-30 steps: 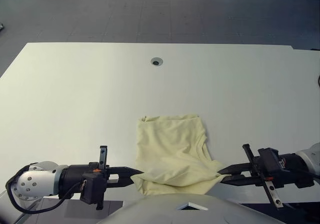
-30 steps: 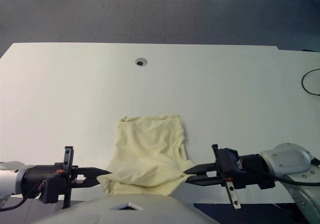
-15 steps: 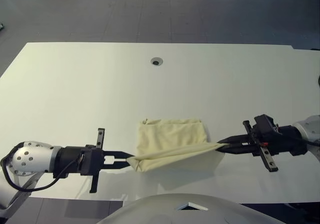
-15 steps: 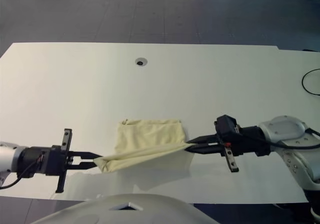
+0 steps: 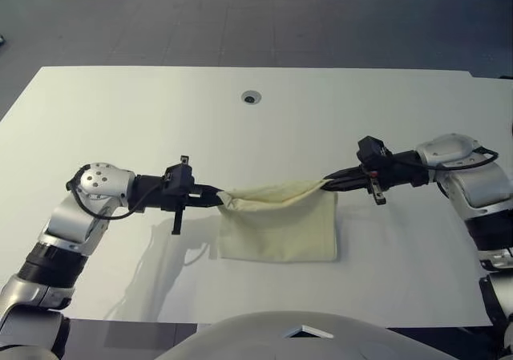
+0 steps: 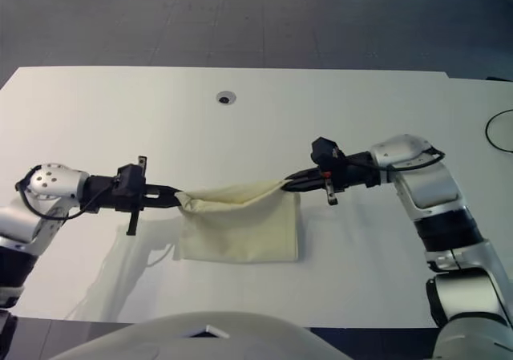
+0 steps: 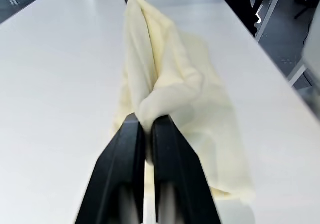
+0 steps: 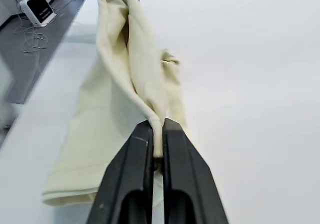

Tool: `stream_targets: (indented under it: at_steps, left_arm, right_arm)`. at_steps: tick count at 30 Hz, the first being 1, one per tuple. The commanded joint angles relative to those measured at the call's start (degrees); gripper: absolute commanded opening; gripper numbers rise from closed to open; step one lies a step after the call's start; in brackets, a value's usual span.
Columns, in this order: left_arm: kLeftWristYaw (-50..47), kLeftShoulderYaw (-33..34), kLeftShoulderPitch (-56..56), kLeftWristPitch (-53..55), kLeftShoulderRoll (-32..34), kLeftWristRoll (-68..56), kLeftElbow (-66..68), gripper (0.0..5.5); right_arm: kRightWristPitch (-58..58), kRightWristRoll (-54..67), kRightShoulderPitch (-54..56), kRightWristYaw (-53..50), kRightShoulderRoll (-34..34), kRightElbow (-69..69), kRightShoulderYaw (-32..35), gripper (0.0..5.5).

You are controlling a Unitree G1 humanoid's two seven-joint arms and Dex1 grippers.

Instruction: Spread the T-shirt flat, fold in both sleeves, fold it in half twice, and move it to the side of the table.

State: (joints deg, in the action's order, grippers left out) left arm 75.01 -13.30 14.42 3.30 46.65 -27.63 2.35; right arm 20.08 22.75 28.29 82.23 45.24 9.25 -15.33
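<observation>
Clamping one end of the raised edge, the left gripper (image 5: pixel 216 199) pinches the T-shirt (image 5: pixel 280 233); the right gripper (image 5: pixel 329 182) is clenched on the other end. Soft, light and limp, the cloth will probably sag unless held by its corners. Pale yellow and folded, it lies mid-way across the table (image 5: pixel 120 111), top edge stretched between them.

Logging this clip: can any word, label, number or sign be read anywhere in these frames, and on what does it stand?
No text can be read.
T-shirt: plain fabric, no print showing.
Table: no writing; there is a small round hole in it.
Left claw and right claw, both shut on the T-shirt: no legible label.
</observation>
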Motion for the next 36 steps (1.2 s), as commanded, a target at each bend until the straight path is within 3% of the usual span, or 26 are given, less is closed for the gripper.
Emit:
stream_targets:
  at_steps: [1,8,11,12,27,33,35,36]
  left_arm:
    - [1.8,-1.3,3.4,-0.6,-3.5,3.9,6.7,0.03]
    - [3.1,-1.8,6.3,-2.7,-8.3,8.9,17.3,0.03]
    - [2.1,-1.4,7.6,-3.6,-10.6,10.6,21.4,0.7]
    - [1.8,-0.9,8.0,-3.4,-11.2,10.5,22.4,0.84]
    - [-6.9,10.8,11.8,3.8,-17.3,6.2,27.1,3.31]
    - [-8.4,13.7,6.5,7.0,-19.7,0.6,13.2,4.41]
    - [-9.1,13.2,4.2,9.4,-20.7,-1.7,6.7,4.71]
    - [-9.7,12.9,3.4,10.5,-21.1,-2.5,4.5,4.54]
  right_arm:
    - [-4.1,-4.9,4.3,0.7,-2.5,8.1,-1.3,0.04]
    - [-9.8,-10.4,8.2,1.3,-6.8,20.3,-1.8,0.04]
    - [-10.0,-11.6,8.7,0.8,-8.4,23.9,-1.4,0.04]
    - [-9.4,-11.7,8.9,0.0,-9.2,25.1,-0.9,0.4]
    - [-2.7,-9.8,15.0,-14.1,-14.6,35.9,10.9,2.73]
    - [-0.3,-6.2,8.7,-11.9,-14.5,23.4,12.7,3.79]
    - [2.3,-3.6,5.1,-9.8,-15.0,16.8,12.3,3.53]
    - [3.2,-2.9,3.7,-9.3,-15.1,14.3,12.0,3.29]
